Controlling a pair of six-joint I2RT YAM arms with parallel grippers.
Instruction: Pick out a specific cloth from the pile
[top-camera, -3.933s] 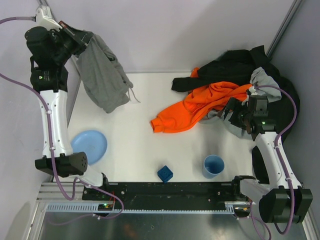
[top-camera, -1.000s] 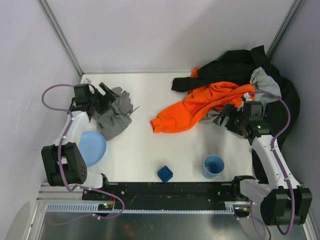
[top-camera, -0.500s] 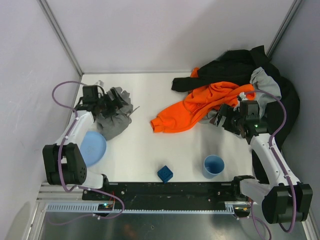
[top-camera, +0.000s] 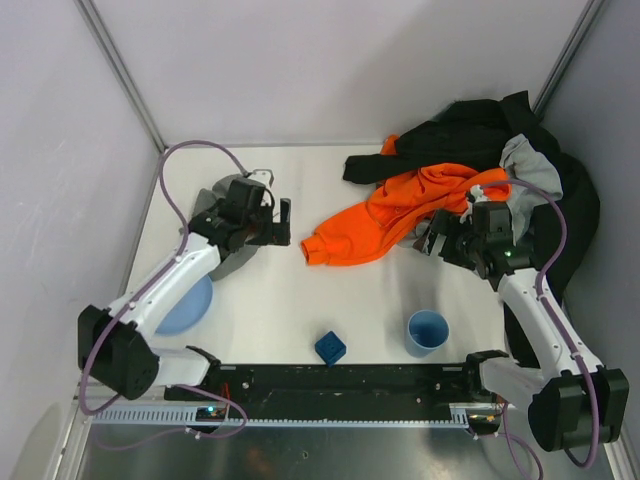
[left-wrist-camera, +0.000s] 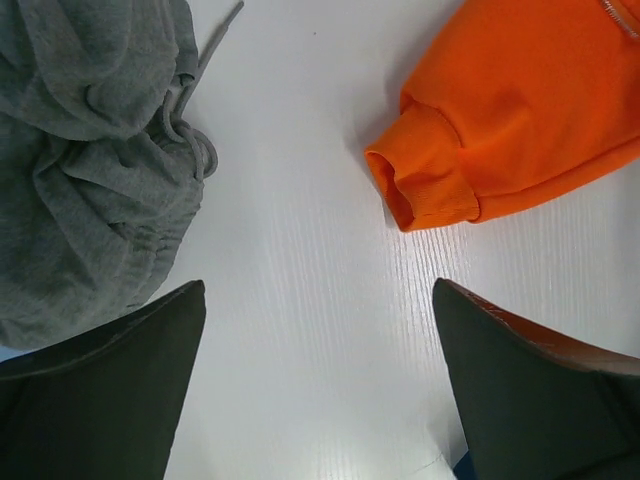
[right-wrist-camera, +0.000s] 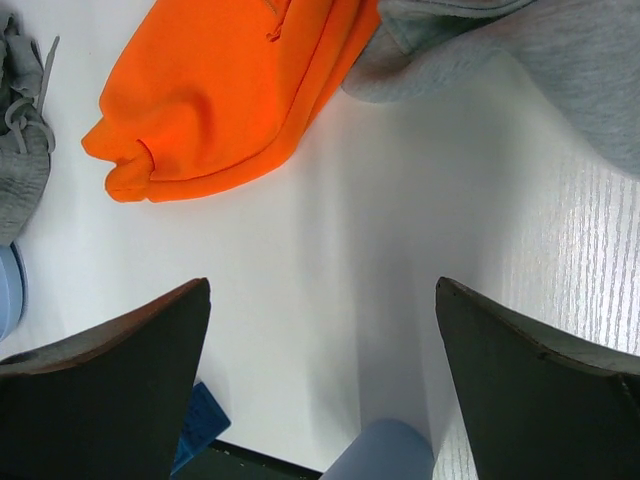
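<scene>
The grey cloth (top-camera: 232, 262) lies crumpled on the left of the white table, apart from the pile (top-camera: 470, 135) of black, orange and grey garments at the back right. My left arm crosses over part of it. My left gripper (top-camera: 282, 222) hangs open over bare table between the cloth (left-wrist-camera: 90, 150) and the orange garment's cuff (left-wrist-camera: 430, 185), with nothing between its fingers (left-wrist-camera: 120, 390). My right gripper (top-camera: 432, 238) stands open and empty at the pile's near edge, above bare table, with the orange garment (right-wrist-camera: 230, 90) and some grey fabric (right-wrist-camera: 520, 50) ahead.
A blue plate (top-camera: 185, 300) lies just under the left arm beside the cloth. A blue cube (top-camera: 330, 347) and a blue cup (top-camera: 427, 330) stand near the front edge. Enclosure walls close in the back and both sides.
My left gripper has let go of the grey cloth and swung right, off it, towards the orange cuff. The right gripper has edged left and opened a little wider.
</scene>
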